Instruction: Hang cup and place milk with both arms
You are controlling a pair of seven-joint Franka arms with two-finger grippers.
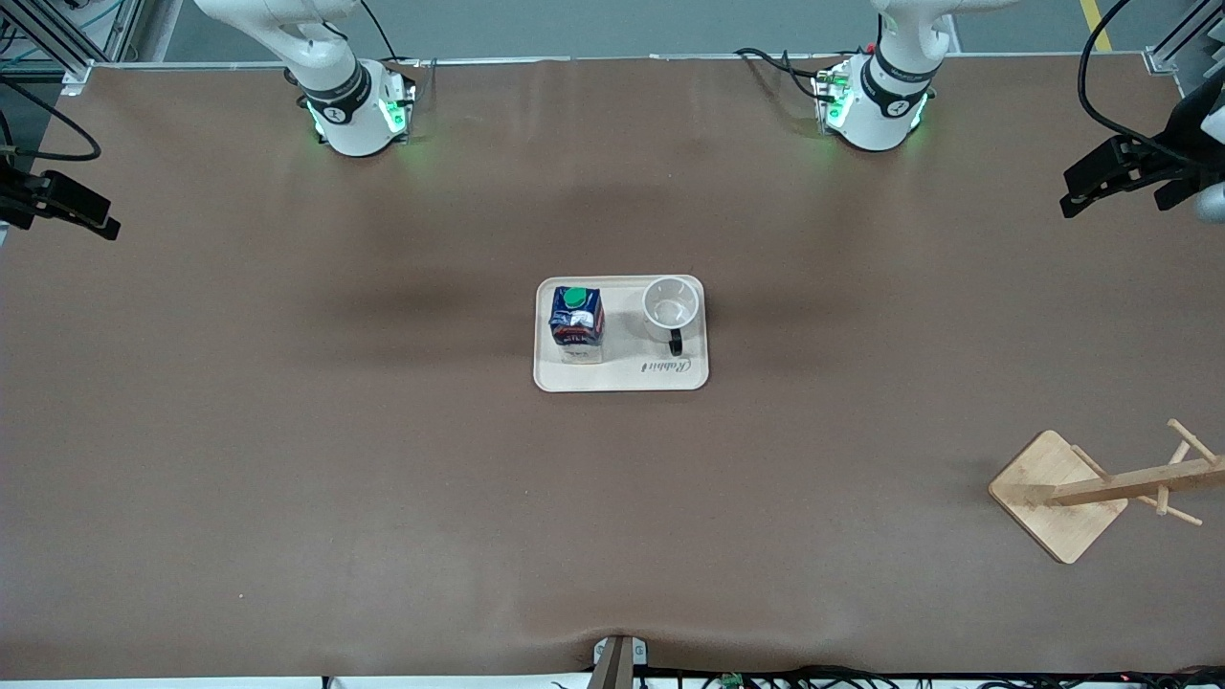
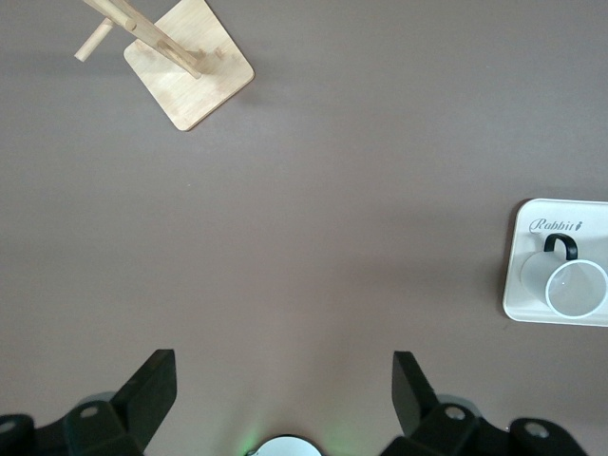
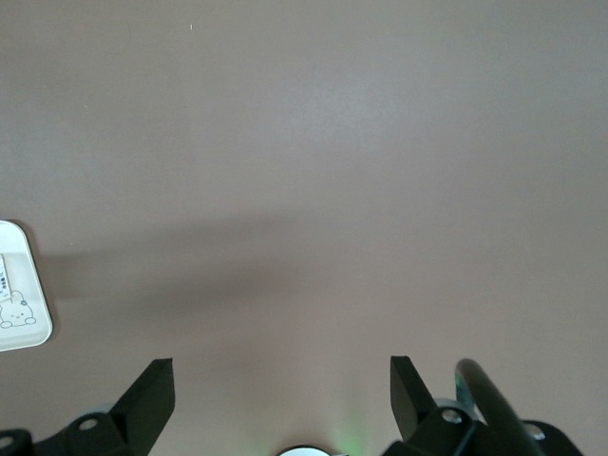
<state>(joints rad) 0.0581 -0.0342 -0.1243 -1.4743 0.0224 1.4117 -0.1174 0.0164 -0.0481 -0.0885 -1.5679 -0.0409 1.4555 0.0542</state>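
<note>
Front view: we find a cream tray [image 1: 620, 378] at the middle of the brown table [image 1: 287, 459]. On it stands the milk [image 1: 577, 323], upright, green cap up, at the tray's end toward the right arm. The cup [image 1: 670, 307] sits mouth-up beside it on the same tray, at the end toward the left arm, its black handle pointing toward the front camera. The two are close but apart. Any drawing on the cup's side is not visible to us from these angles.

A wooden cup rack [image 1: 1101, 488] stands near the left arm's end of the table, nearer the front camera than the tray and well apart from it; its peg post appears to lean, though that may be only the camera's angle.

The left gripper [image 1: 1101, 187] is up over the left arm's end of the table; the left wrist view shows its fingers [image 2: 152, 394] spread wide, holding nothing. The right gripper [image 1: 67, 206] is over the right arm's end, its fingers [image 3: 152, 394] likewise wide apart and empty. Both arms wait.
</note>
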